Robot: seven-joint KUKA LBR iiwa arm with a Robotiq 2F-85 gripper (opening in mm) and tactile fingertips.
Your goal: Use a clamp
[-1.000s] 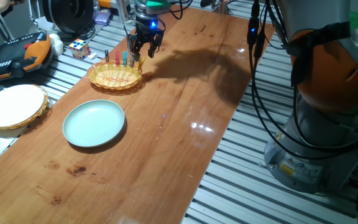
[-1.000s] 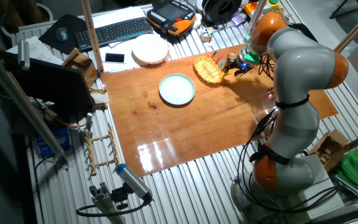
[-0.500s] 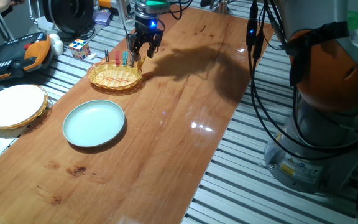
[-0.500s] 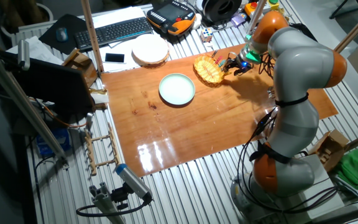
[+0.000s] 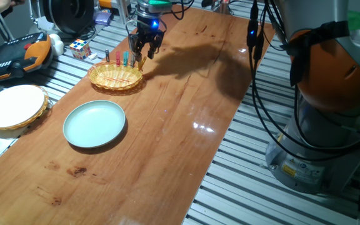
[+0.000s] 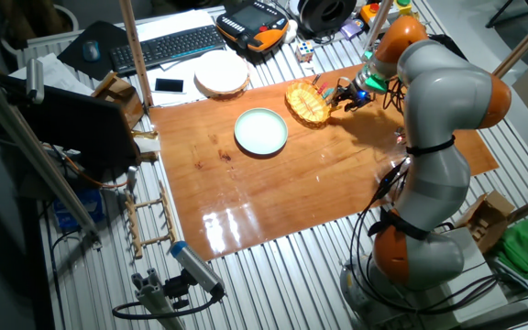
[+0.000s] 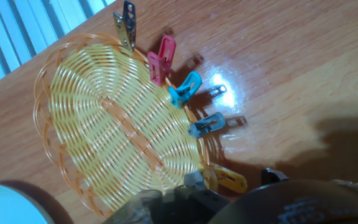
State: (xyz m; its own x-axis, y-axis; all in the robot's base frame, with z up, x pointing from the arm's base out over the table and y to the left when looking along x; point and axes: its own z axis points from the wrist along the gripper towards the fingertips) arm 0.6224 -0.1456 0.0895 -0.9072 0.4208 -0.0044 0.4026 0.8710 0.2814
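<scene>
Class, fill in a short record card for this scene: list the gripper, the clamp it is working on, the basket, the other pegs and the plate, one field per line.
gripper: just above the basket's rim at the yellow peg; open
clamp: yellow, clipped on the rim, nearest the gripper
basket: wicker, oval, nothing inside
other pegs: dark, pink, cyan, grey-blue, all along the same rim
plate: pale green, on the table beside the basket

A glossy wooden tabletop lies on a ribbed metal bench.

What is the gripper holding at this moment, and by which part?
Nothing is held. The gripper hangs open just above the yellow clip on the basket rim.
</scene>
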